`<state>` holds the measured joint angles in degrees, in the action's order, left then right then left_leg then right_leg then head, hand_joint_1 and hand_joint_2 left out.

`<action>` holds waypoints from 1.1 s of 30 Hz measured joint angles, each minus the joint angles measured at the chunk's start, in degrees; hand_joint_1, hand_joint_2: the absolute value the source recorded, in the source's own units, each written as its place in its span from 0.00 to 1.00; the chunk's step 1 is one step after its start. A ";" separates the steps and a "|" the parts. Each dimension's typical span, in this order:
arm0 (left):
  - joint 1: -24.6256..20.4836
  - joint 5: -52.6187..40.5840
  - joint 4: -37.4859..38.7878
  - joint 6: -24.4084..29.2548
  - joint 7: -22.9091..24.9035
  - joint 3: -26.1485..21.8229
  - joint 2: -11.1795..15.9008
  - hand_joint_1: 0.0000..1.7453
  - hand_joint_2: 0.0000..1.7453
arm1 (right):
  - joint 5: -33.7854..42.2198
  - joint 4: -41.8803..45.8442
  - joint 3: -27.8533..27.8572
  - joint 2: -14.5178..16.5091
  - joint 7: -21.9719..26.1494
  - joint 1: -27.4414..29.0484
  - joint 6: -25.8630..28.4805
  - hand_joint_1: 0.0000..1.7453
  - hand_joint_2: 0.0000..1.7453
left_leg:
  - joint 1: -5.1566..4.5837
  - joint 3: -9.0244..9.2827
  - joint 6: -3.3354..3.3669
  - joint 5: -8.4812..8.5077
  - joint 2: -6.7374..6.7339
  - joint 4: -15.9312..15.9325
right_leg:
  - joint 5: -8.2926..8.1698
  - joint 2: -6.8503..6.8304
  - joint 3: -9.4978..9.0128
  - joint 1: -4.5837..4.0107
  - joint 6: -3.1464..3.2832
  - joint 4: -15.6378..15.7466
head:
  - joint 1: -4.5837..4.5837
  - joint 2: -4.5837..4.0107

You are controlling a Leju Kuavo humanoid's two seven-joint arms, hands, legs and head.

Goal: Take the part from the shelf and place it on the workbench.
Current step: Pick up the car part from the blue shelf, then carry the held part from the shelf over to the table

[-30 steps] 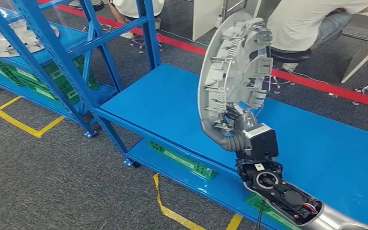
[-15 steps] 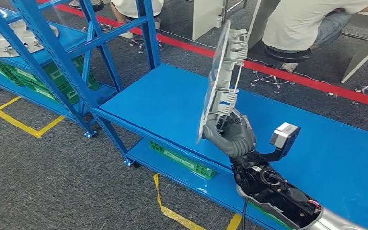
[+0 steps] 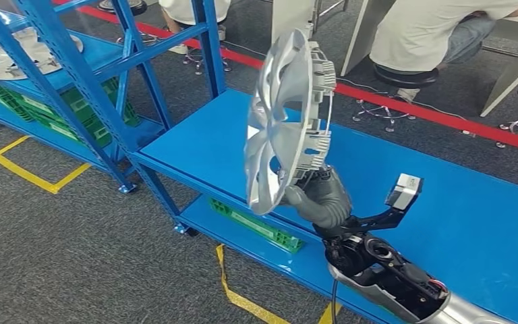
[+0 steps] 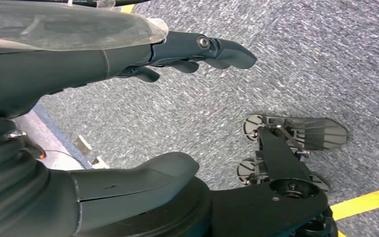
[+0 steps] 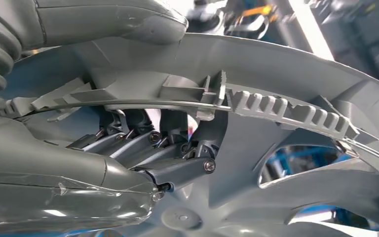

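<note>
Part (image 3: 280,128) = silver wheel cover, spoked face toward the shelf side, ribbed clip ring on the back facing away. Held up in the air, roughly on edge w/ slight tilt, above the front part of the blue bench (image 3: 458,216); not touching the bench surface.

Right hand (image 3: 320,199) grasps it at the lower rim: thumb on the outer edge, fingers behind. Right wrist view confirms, dark fingers (image 5: 177,168) curled in behind the rim next to the toothed clip ring, thumb (image 5: 113,19) pressed on the other side of the rim, part (image 5: 286,163) clamped between.

Left hand (image 4: 128,64) hangs over grey carpet floor (image 4: 301,59), nothing in it, fingers extended and apart from the thumb.

Surroundings: blue shelf (image 3: 74,74) to the left of the bench, touching it at the corner post, another wheel cover (image 3: 13,50) lying flat on its upper level, green crates (image 3: 74,111) on the lower level. Green crate (image 3: 256,226) also under the bench on its lower deck. Yellow tape (image 3: 37,177) on the floor by the shelf, red tape line (image 3: 438,115) behind the bench. Person (image 3: 438,30) seated on a stool beyond the red line, pale top, jeans.
</note>
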<state>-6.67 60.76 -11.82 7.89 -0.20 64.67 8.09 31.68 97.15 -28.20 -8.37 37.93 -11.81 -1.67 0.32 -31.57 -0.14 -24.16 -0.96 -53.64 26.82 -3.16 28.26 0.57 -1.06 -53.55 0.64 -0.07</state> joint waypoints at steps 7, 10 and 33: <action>0.06 0.15 0.00 0.00 0.03 0.00 -0.01 0.00 1.00 | 4.97 -0.32 -0.14 0.51 -0.74 -0.63 -9.24 0.99 1.00 | 0.01 0.00 -0.01 -0.01 0.00 0.00 | 0.01 -0.01 0.00 -0.02 0.01 -0.01 | -0.03 0.00; 0.04 0.20 0.00 0.00 0.13 0.00 -0.01 0.00 1.00 | 7.12 -1.15 -0.36 0.79 -1.94 -1.44 -15.30 0.99 1.00 | 0.02 0.00 -0.02 -0.02 0.00 0.00 | 0.01 0.00 0.00 -0.02 0.02 -0.01 | -0.03 0.00; -0.79 -0.51 0.00 -0.44 0.81 0.00 -0.07 0.00 1.00 | 1.59 -7.70 -10.16 7.73 -4.18 -4.56 -26.54 0.99 1.00 | 0.07 0.01 -0.04 -0.02 0.01 0.02 | 0.08 -0.02 0.00 -0.07 0.11 -0.05 | -0.02 0.00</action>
<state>-7.46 60.25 -11.82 7.45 0.61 64.67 8.02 33.27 89.45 -38.36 -0.64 33.75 -16.37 -28.21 0.39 -31.56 -0.18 -24.18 -0.95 -53.62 26.90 -3.18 28.26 0.50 -0.95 -53.60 0.62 -0.07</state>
